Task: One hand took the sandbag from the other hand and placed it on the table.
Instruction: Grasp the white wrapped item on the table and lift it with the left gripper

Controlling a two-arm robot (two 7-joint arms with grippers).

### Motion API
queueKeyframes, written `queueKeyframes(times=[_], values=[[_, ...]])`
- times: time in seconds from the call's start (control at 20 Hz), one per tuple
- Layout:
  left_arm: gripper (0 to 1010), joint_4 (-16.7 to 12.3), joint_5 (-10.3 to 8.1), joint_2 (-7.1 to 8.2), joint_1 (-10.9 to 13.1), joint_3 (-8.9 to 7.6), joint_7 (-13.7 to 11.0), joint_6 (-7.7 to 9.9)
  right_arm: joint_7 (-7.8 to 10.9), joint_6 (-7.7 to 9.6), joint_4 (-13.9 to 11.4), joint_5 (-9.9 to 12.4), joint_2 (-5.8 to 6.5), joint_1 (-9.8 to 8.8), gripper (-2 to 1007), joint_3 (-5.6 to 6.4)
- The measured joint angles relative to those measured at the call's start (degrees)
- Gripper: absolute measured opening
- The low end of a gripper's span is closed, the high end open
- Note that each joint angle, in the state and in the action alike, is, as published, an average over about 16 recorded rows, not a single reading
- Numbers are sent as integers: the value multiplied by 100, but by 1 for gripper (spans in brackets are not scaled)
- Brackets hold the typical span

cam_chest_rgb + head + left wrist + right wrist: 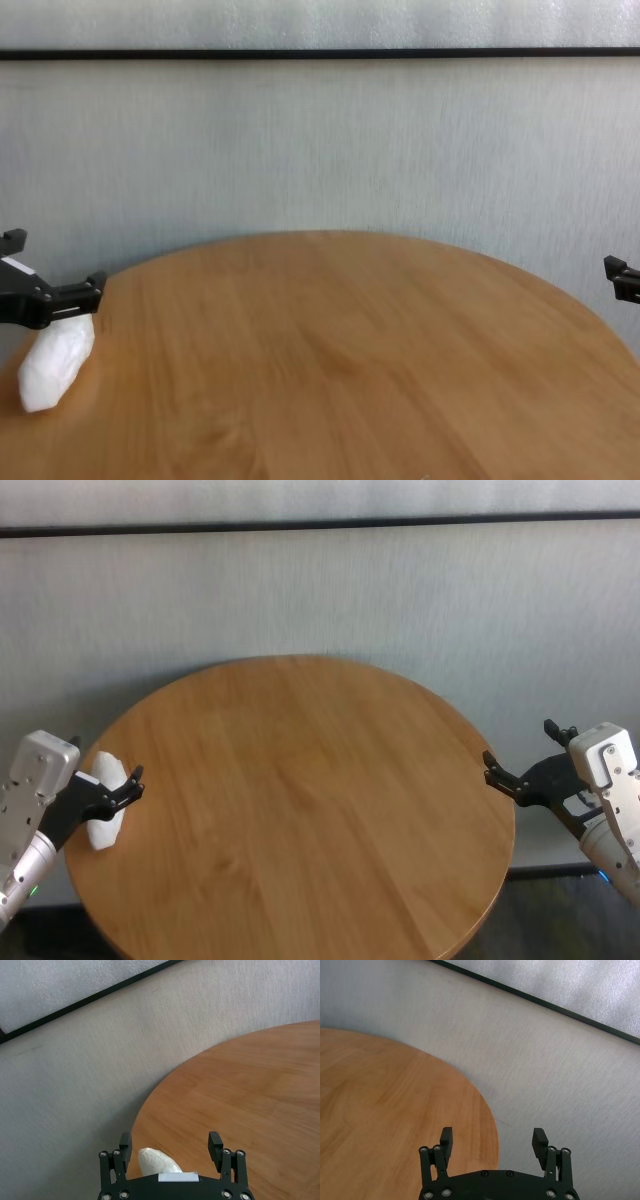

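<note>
The white lumpy sandbag lies near the left edge of the round wooden table. My left gripper hovers just over it, open. In the left wrist view the sandbag sits on the table between the wide-spread fingers of that gripper, nearer one finger, and I see no grip. The chest view shows the sandbag resting below the left gripper. My right gripper hangs open at the table's right edge, holding nothing.
A pale grey wall with a dark horizontal strip stands behind the table. The bare wood top stretches between the two grippers. The right fingertips just enter the chest view at its right border.
</note>
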Motion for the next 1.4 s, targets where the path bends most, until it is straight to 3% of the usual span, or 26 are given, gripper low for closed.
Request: queueKeyframes(times=[1.4], values=[[1002,0,0,0,0,0,0,0,0,0,0,0,0,0,1001,0]])
